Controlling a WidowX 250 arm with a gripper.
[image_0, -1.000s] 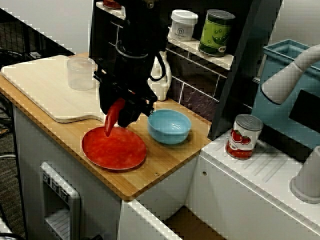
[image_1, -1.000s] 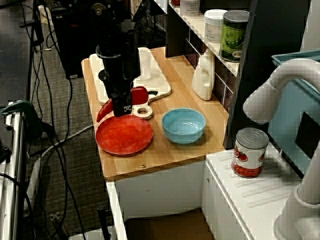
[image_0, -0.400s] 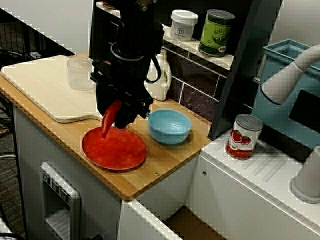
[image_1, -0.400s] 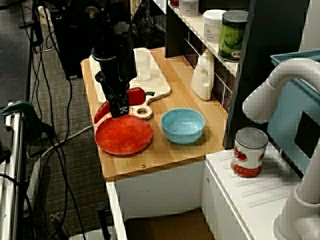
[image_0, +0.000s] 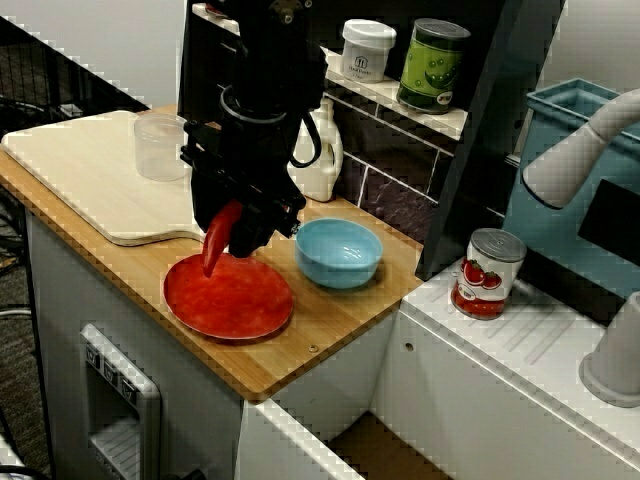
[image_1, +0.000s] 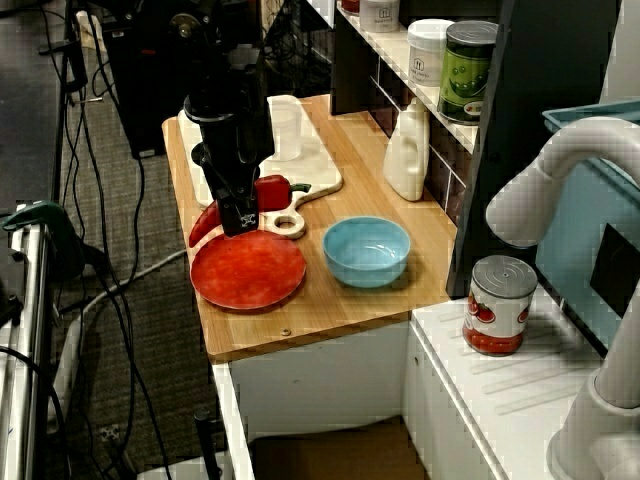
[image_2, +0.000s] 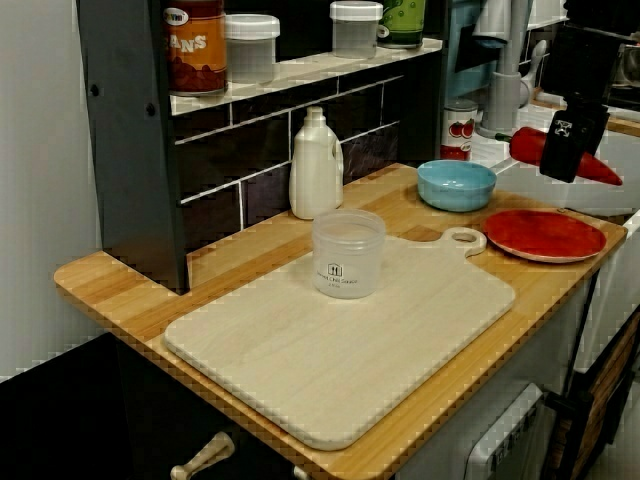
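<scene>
Black arm (image_0: 262, 95) reaches down, fingers (image_1: 240, 212) clamped on a red pepper (image_0: 220, 236) above the red plate (image_0: 238, 302).

You're looking at a glossy-skinned red pepper (image_0: 219, 238), a shiny red plate (image_0: 228, 298) (plastic, by the look), a smooth glossy blue bowl (image_0: 338, 252), a matt pale wooden cutting board (image_2: 340, 350), a frosted plastic cup (image_2: 348, 255) and a satin wood-grain counter (image_0: 310, 335).
</scene>
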